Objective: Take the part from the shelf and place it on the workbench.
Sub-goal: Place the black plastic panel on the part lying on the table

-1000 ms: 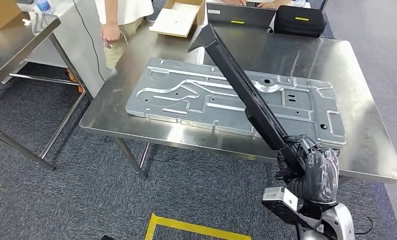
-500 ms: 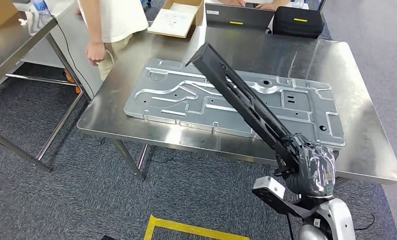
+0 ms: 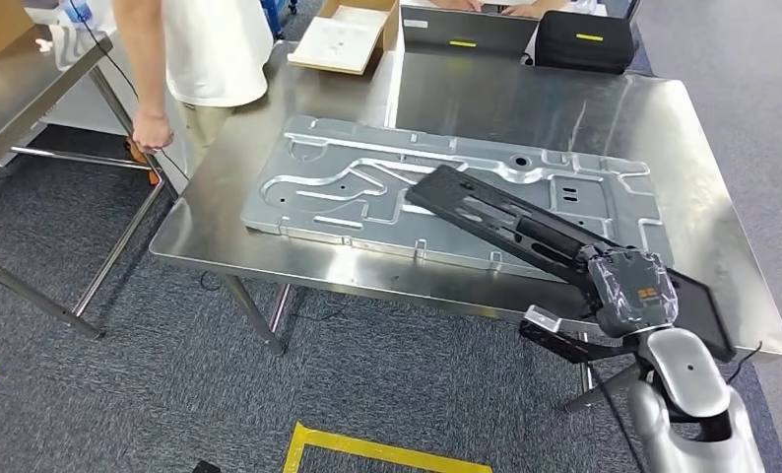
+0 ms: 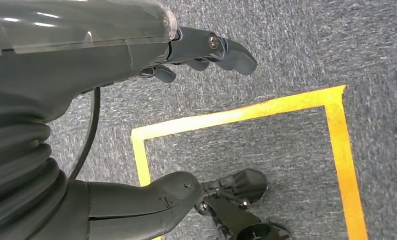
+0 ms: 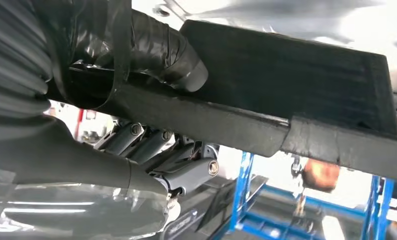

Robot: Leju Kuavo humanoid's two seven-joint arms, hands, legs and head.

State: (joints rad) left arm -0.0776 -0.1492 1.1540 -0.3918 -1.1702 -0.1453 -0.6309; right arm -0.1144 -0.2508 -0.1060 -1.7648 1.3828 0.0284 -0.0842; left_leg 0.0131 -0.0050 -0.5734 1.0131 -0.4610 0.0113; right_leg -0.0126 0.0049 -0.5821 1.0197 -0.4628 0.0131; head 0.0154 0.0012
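Now gripping the long black part near its lower-right end with the right hand, low and right of centre in the head view; fingers wrapped around the bar, as seen close up in the right wrist view, where the thumb lies over the dark bar and the darker fingers curl beneath it. Stretching up and left from that grip, lying at a shallow slant over the big embossed metal sheet that lies flat on the steel workbench; touching the sheet or hovering just above it, cannot tell. Sticking out past the hand toward the bench's lower-right edge with a short flat end.

Hanging over grey carpet with yellow floor tape, the left hand: nothing held, fingers loosely apart.

Standing at the upper left of the head view beside the bench, a person in a white shirt. Resting along the bench's far edge, an open cardboard box and a black case.
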